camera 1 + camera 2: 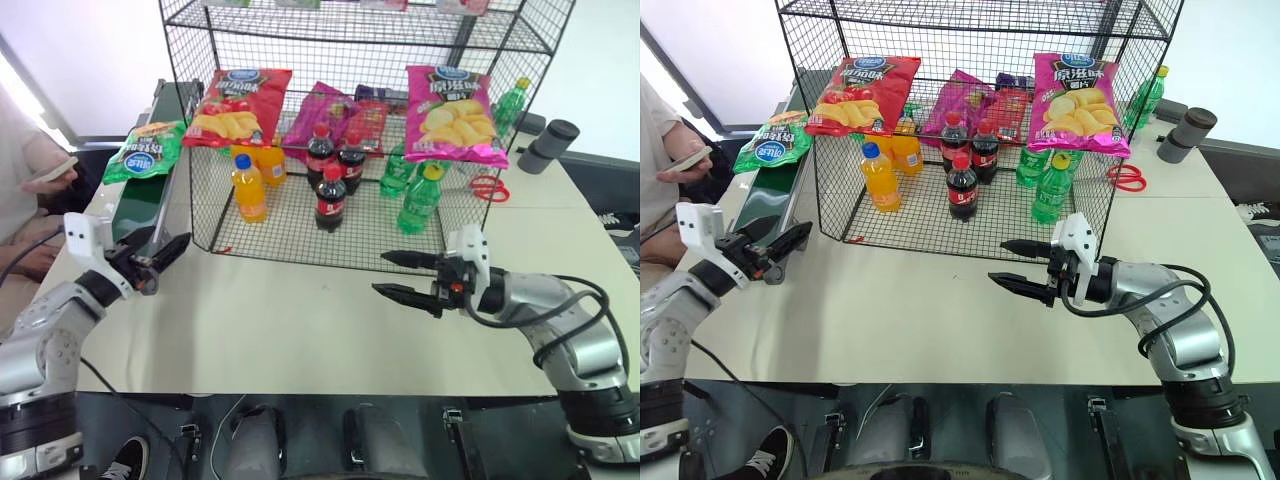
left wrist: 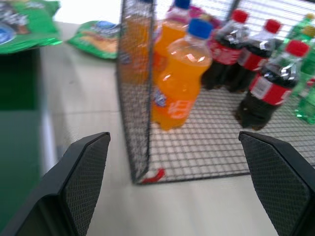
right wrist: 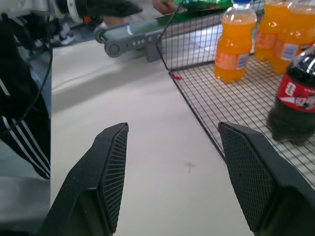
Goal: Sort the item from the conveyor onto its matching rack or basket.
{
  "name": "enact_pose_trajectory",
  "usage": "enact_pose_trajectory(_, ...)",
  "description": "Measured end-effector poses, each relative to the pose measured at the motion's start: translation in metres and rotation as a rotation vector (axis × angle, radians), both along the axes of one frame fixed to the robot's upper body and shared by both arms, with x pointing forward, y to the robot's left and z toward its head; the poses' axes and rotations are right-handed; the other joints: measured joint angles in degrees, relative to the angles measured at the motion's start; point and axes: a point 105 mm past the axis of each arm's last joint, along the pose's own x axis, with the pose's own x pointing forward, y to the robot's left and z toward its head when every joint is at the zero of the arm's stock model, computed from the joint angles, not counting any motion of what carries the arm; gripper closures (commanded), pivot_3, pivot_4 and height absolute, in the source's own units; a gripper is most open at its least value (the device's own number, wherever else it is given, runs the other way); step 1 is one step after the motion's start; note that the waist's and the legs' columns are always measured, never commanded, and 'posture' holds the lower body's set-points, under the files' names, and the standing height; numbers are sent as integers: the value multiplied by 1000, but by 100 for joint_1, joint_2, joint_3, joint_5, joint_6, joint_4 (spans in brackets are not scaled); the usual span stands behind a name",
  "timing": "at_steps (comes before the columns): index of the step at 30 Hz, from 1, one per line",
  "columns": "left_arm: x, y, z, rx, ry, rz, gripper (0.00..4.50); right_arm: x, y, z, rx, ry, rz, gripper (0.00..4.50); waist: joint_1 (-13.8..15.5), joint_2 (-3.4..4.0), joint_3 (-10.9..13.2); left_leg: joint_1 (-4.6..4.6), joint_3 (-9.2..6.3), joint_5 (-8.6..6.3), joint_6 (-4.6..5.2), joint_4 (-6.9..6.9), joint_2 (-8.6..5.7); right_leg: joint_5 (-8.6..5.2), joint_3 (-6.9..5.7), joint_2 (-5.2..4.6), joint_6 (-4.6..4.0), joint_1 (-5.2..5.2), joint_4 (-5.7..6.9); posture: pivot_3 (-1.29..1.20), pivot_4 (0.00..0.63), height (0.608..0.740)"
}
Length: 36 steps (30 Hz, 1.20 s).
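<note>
1. On the conveyor [image 1: 150,195], which runs along the bench's left edge toward its far left corner, lies the green crisp bag [image 1: 146,150], face up at the belt's far stretch, just beside the rack's [image 1: 300,245] left wall.
2. My left hand [image 1: 160,258] hovers over the belt's near end with its fingers spread wide and nothing between them; the bag sits well beyond it.
3. My right hand [image 1: 402,275] hangs above the bare bench near the front edge, in front of the rack, its fingers apart and holding nothing.
4. I judge the bag light, puffed with air and soft, so it should give under pressure, and its crisps would crush if I squeeze hard.
5. Its glossy film looks slippery; I would pinch a crimped end seam or a corner rather than the swollen middle.
6. Inside the rack, the upper tier already carries a red crisp bag [image 1: 238,105], a purple packet [image 1: 322,118] and a pink crisp bag [image 1: 452,113].
7. Below them stand orange soda bottles [image 1: 249,186], cola bottles [image 1: 331,198] and green bottles [image 1: 420,198].
8. Red scissors [image 1: 487,187] lie on the bench right of the rack, with a dark cylinder [image 1: 546,146] farther back.
9. A person's hand [image 1: 52,173] holds a phone just off the bench's left edge, near the belt.
10. The rack's left mesh wall stands between belt and tiers, so I judge the bag must go round to the open front.
</note>
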Motion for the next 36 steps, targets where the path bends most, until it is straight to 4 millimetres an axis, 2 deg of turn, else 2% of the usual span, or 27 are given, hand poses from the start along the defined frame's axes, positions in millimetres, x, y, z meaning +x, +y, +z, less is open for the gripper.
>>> enact_pose_trajectory(8, -24, 8, 12, -58, -31, 90, 0, 10, 13, 1, 38, -16, 42, 53, -21, -2, -1, 2, 1, 0, 0, -1, 1, 0, 1, -2, -1, -1, 3, 0, 150, 740)
enact_pose_trajectory(15, -42, 29, 4, -95, -46, 209, 0, 9, 24, 0, 39, -10, 93, 53, -6, -3, -2, 2, 1, 0, -1, -1, 0, 0, 0, -3, -2, -1, 2, 0, 150, 740)
enact_pose_trajectory(21, -54, 38, -6, -245, 78, 233, 0, 8, 30, 0, 28, -28, 112, 53, -9, -4, -2, 2, -2, 0, 0, -1, 0, 0, -1, -6, -2, -1, 2, 0, 150, 740)
enact_pose_trajectory(25, -58, 48, 1, -346, 64, 264, 0, 11, 31, 1, 18, -47, 111, 53, -11, -4, -2, 2, -3, 0, -1, -1, 0, 0, -2, -6, -2, -1, 2, 0, 150, 740)
enact_pose_trajectory(27, -61, 54, 3, -341, 44, 294, 0, 11, 31, 1, 14, -54, 111, 53, -13, -4, -2, 2, -1, 0, -1, -1, -1, -1, -2, -6, -3, -1, 2, 0, 150, 740)
enact_pose_trajectory(33, -77, 65, -8, -294, 74, 335, 0, 10, 31, 0, 11, -52, 117, 53, -20, -4, -2, 2, 0, 0, -1, -2, 0, -2, -2, -7, -5, -4, 2, 0, 150, 740)
enact_pose_trajectory(36, -84, 75, -5, -68, 39, 353, 0, 10, 31, 0, 7, -52, 122, 53, -20, -4, -3, 2, 4, 0, -2, -4, -1, -10, -3, -10, -23, -6, -1, 0, 150, 740)
